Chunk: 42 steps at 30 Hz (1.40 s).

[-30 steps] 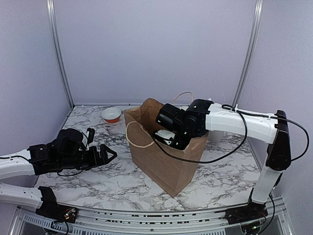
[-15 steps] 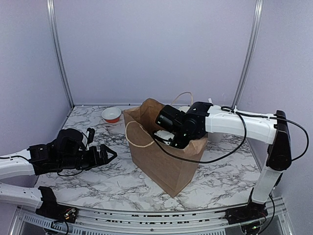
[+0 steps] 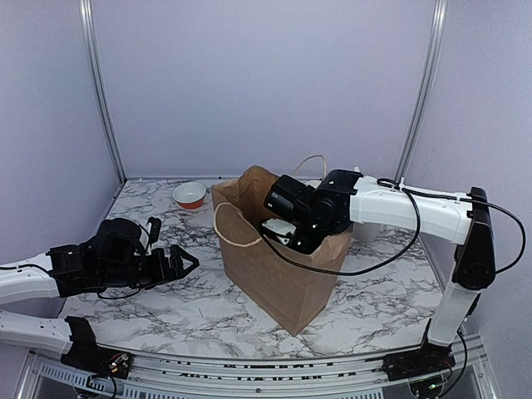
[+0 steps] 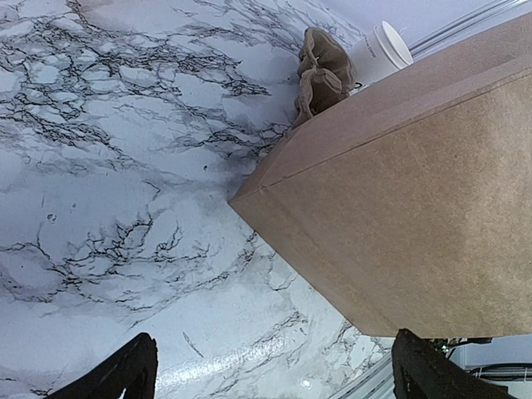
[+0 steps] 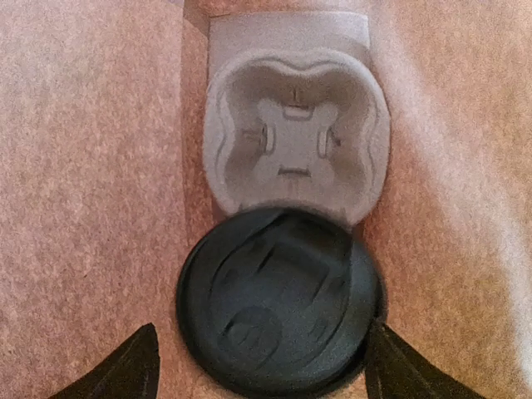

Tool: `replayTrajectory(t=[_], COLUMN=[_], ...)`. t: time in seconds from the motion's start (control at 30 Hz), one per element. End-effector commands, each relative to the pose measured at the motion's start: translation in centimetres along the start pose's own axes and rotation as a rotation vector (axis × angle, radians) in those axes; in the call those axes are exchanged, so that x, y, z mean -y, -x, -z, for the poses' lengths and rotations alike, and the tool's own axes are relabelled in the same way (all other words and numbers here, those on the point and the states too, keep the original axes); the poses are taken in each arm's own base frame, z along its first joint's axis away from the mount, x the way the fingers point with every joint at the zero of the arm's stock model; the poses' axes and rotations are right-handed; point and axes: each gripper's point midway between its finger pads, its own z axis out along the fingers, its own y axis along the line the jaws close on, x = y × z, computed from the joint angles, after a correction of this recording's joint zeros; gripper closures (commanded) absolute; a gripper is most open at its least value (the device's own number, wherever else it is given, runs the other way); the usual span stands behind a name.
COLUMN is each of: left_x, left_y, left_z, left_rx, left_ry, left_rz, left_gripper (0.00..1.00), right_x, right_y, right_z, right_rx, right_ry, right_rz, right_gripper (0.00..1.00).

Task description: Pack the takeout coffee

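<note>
Straddling the black-lidded white paper cup [image 5: 278, 303] inside the brown paper bag [image 3: 278, 278], right fingers [image 5: 125, 370] seem parted clear; left fingers [image 4: 125, 374] gape empty.

Plain lilac walls [image 3: 266, 83] fill the upper half of my overhead view, with a thin metal post [image 3: 98, 91] in the left corner and another [image 3: 424, 91] in the right. Below them is an evenly lit white marble-patterned tabletop [image 3: 208, 320] with dark veins. A metal rail [image 3: 249, 378] runs along the bottom edge.
</note>
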Motion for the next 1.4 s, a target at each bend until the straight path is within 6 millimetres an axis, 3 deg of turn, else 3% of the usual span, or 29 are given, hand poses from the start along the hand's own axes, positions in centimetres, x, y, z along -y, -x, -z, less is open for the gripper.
replayTrajectory(t=[0.0, 0.7, 1.37], left_x=[1.1, 1.4, 3.3], left_y=[0.9, 1.2, 2.8], left_z=[0.5, 0.5, 1.2], left_rx=[0.025, 0.03, 0.057], left_ry=[-0.041, -0.043, -0.072], left_rz=[-0.008, -0.015, -0.043], left_gripper=[0.01, 0.01, 0.01], right_x=[-0.6, -0.6, -0.5], right_y=[0.5, 2.0, 5.2], right_z=[1.4, 5.2, 11.5], right_rx=[0.014, 0.086, 0.267], right_ry=[0.01, -0.023, -0.049], right_rz=[-0.007, -0.012, -0.042], right_gripper=[0.16, 0.09, 0.09])
